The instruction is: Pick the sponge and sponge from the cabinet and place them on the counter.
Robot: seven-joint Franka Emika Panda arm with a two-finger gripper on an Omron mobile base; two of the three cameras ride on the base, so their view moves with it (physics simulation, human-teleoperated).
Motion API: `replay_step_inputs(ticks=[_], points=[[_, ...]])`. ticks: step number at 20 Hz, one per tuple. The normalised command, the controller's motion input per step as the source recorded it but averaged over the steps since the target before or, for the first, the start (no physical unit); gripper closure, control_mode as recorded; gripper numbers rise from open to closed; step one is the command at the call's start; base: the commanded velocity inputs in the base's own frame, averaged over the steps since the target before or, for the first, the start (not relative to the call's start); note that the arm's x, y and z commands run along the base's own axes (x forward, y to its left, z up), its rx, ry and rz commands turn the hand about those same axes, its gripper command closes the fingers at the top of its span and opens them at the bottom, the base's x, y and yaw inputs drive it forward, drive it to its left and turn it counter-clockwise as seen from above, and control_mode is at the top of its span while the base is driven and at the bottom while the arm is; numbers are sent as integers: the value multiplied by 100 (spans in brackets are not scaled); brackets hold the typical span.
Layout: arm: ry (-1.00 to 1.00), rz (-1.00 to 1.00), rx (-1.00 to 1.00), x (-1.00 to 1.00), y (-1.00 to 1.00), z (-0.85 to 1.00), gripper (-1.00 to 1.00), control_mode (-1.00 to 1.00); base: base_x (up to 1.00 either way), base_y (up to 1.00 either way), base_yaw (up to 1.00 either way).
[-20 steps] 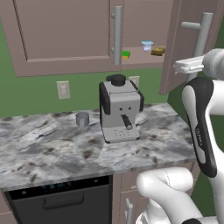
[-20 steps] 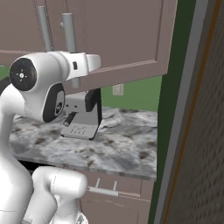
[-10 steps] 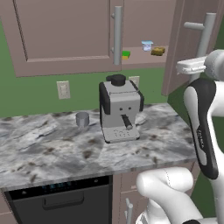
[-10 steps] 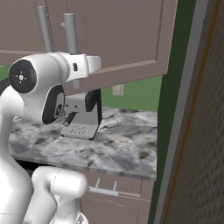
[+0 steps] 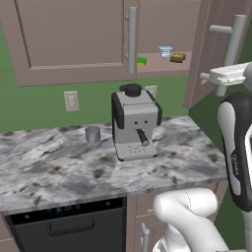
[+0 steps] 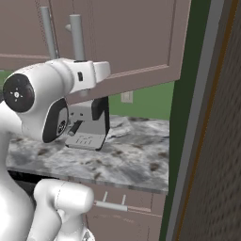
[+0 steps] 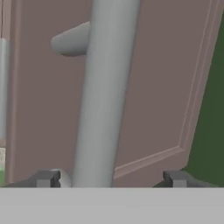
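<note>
Hand view: gripper [image 7: 109,178] released, fingertips spread either side of the cabinet [image 5: 74,39] door handle [image 7: 103,94]. Green sponge [image 5: 141,61] and tan sponge [image 5: 177,57] sit on the cabinet shelf, above the counter [image 5: 74,167].

Green sponge [image 5: 141,61], tan sponge [image 5: 177,57] inside open cabinet [image 5: 74,39].

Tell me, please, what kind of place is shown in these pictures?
Most likely a home kitchen, computer-rendered: a marble-patterned counter carrying a coffee machine, a mauve-brown wall cabinet above it, and what looks like a dishwasher built in below.
</note>
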Motion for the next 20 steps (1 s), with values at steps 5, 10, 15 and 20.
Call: replay_step_inputs(ticks=[5, 10, 15, 20], points=[[-7, -5, 0, -42, -6, 24, -100, -100, 0, 0, 0], [-5, -6, 0, -47, 3, 11, -100, -100, 0, 0, 0], [-1, -9, 0, -44, 14, 0, -100, -100, 0, 0, 0], [0, -11, 0, -39, 21, 0, -100, -100, 0, 0, 0]])
